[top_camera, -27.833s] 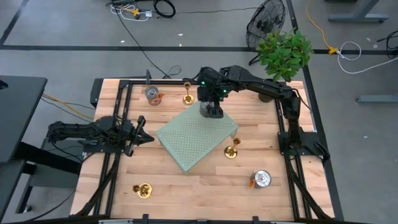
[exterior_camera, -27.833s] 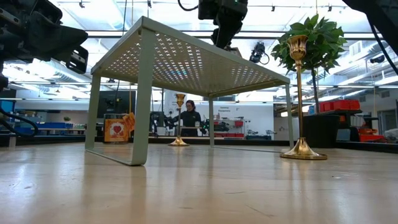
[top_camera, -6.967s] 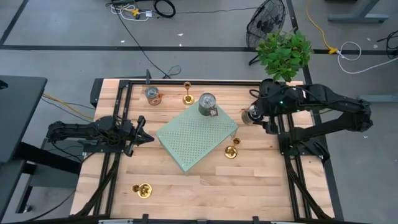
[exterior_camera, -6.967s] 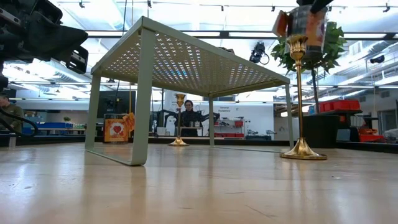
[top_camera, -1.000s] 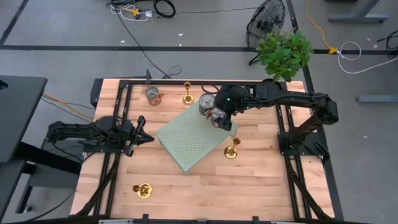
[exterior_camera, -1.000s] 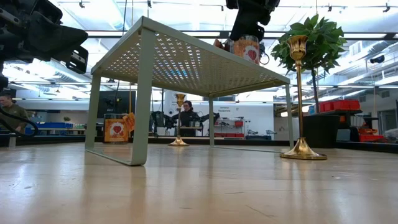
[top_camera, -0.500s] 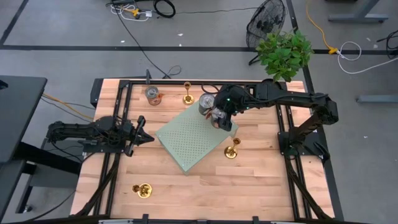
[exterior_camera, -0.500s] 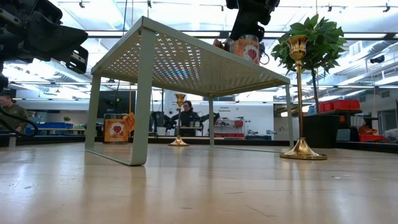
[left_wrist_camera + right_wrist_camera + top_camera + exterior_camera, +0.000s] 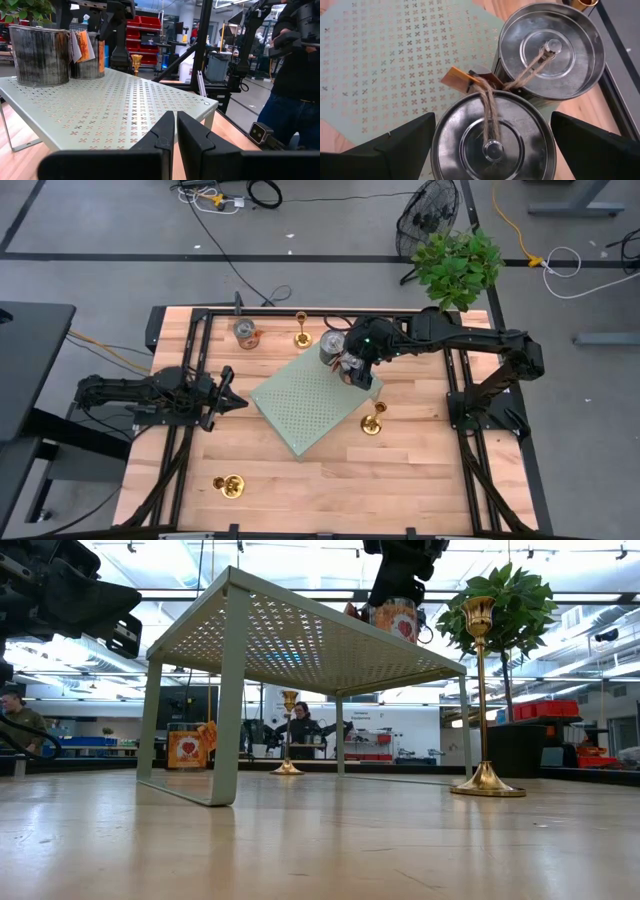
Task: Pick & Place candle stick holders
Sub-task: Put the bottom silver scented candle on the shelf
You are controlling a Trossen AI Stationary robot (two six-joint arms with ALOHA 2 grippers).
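Candle stick holders (image 9: 372, 421) stand on the wooden table (image 9: 330, 480), none on the green rack (image 9: 310, 402).
One is beside the rack's right corner, one (image 9: 300, 330) behind the rack, one (image 9: 231, 484) near the front left. The right gripper (image 9: 490, 145) hangs wide open around a tin can (image 9: 492, 137) on the rack, beside a second can (image 9: 547, 50). The left gripper (image 9: 176, 131) waits closed at the rack's left.

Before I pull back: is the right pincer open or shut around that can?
Open. The right pincer has its fingers spread clear of both sides of the can, standing on the green rack.
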